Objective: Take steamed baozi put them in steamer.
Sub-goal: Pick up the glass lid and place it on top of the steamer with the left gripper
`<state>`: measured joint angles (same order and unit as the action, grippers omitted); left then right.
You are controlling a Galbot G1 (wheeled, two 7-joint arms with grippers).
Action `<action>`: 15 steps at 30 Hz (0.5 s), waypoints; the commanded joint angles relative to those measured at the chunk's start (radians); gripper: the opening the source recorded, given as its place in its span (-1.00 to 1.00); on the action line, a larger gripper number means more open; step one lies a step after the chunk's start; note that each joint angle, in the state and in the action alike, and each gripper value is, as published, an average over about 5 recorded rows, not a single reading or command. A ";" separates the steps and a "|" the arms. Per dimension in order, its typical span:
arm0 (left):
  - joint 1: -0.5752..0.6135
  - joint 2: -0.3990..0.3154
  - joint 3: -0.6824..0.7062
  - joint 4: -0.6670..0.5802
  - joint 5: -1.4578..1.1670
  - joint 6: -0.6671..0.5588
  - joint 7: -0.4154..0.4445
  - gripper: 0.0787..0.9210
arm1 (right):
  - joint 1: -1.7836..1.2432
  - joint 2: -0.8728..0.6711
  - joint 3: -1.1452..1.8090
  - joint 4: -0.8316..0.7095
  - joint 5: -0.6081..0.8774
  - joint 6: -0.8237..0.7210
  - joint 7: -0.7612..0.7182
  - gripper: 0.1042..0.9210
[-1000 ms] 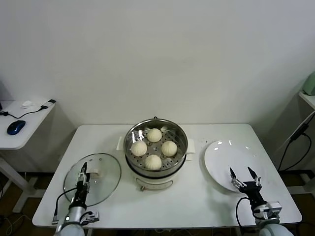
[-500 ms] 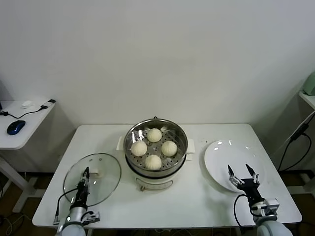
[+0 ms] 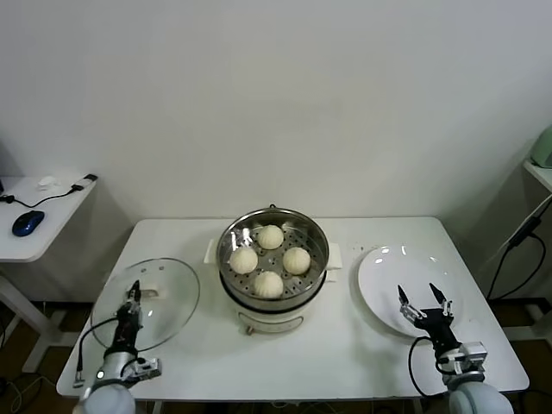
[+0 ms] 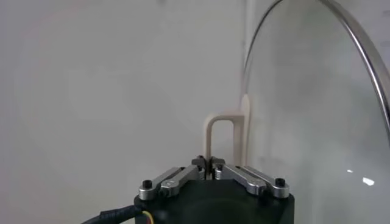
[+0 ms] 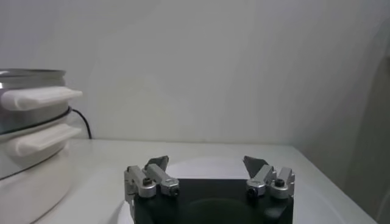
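On the white table [image 3: 362,362], the steamer [image 3: 272,263] stands at the middle, nearer the far edge, its steel pot on a white base with side handles. All four steamed baozi [image 3: 271,259] lie on the perforated tray inside it, one toward the wall, one toward the robot, one to each side, set close together around the tray's centre. Near the table's left front corner, the left gripper [image 3: 132,297] has its fingers pressed together on the white handle [image 4: 220,137] of the round glass lid [image 3: 147,304], pinching it; the lid sits tilted, overhanging the left edge. At the right front, the right gripper [image 3: 424,300] hovers with its fingers spread wide over the near rim of the flat white plate [image 3: 398,272], which lies near the right edge with nothing on it. No brand, label or writing can be read on any of these things.
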<state>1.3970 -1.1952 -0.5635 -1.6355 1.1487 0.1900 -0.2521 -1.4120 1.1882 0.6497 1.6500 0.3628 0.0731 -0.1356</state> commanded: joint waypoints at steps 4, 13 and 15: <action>-0.005 0.159 -0.060 -0.411 -0.215 0.173 0.267 -0.86 | -0.004 -0.001 0.005 -0.018 -0.072 -0.025 0.010 0.76; -0.172 0.161 0.225 -0.524 -0.093 0.429 0.360 -0.86 | -0.013 0.008 0.011 -0.017 -0.135 -0.015 0.026 0.76; -0.215 0.124 0.320 -0.526 -0.033 0.481 0.384 -0.86 | -0.013 0.010 0.010 -0.019 -0.137 -0.008 0.025 0.76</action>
<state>1.3087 -1.0727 -0.4862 -2.0052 1.0405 0.4397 0.0036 -1.4238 1.1950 0.6592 1.6349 0.2764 0.0604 -0.1183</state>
